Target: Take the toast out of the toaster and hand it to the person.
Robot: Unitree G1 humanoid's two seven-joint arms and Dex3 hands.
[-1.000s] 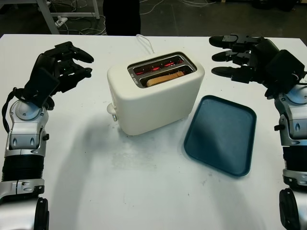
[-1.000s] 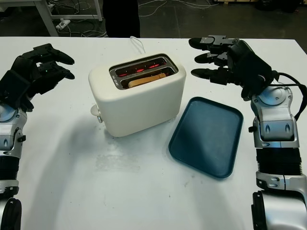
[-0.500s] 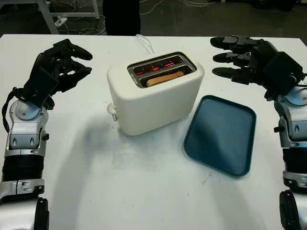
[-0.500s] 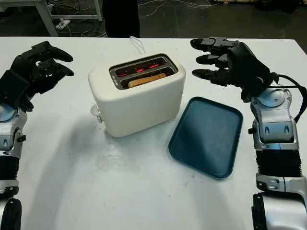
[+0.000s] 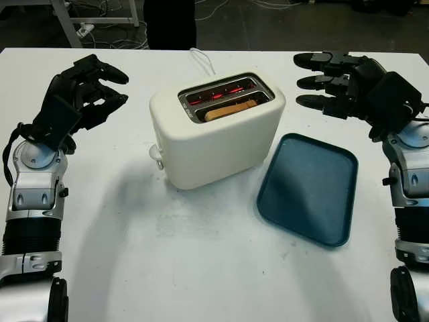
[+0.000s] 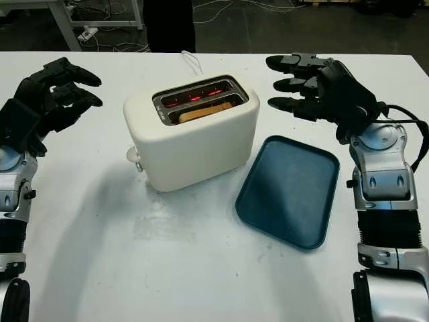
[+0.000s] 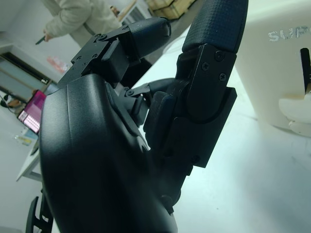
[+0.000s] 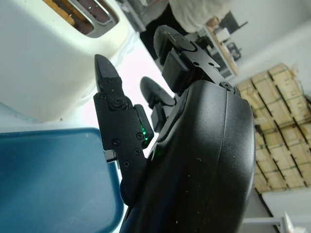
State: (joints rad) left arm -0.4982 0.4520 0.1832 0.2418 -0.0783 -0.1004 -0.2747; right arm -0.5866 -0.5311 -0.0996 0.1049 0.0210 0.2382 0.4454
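A cream toaster [image 5: 218,137] stands in the middle of the white table [image 5: 201,268]. A slice of toast [image 5: 231,109] sits low in its near slot, and the far slot glows red. My left hand [image 5: 114,90] is open, raised over the table to the left of the toaster and well apart from it. To the right of the toaster, above the table's far right part, my right hand [image 5: 305,82] is open with its fingers pointing at the toaster. A person in a light jacket [image 7: 80,17] stands beyond the table's far edge.
A dark teal tray [image 5: 310,188] lies just right of the toaster, under and in front of my right hand. The toaster's lever knob [image 5: 156,154] sticks out of its left end. Its white cable [image 5: 201,59] runs to the far edge.
The left hand has stayed where it was. The right hand, toaster and tray stay where they were.
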